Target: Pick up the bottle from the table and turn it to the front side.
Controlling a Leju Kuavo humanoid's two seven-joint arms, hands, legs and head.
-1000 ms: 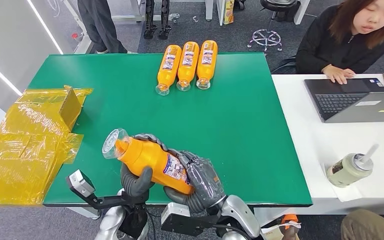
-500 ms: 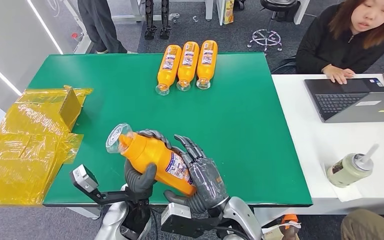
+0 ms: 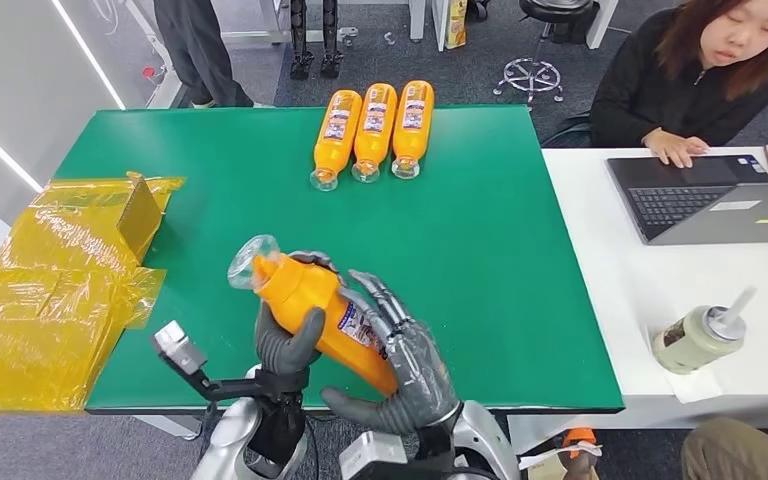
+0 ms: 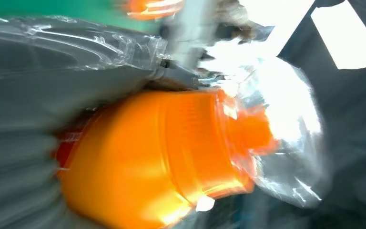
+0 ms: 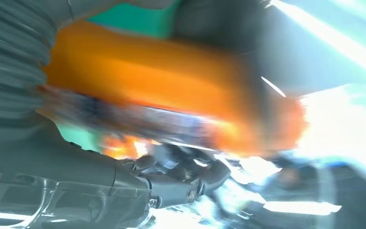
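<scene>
Bottle (image 3: pixel 322 315) lifted off table (image 3: pixel 480 250): left hand (image 3: pixel 285 345) clamps it; right hand (image 3: pixel 405 365) is letting go, fingers spread.

Head view: high on the body, facing forward and down over the green table (image 3: pixel 480 250); mid-range
Left wrist view: pressed close against the orange bottle (image 4: pixel 162 157); blurred
Right wrist view: equally close; blurred
Shared: the bottle, seen by all three
</scene>
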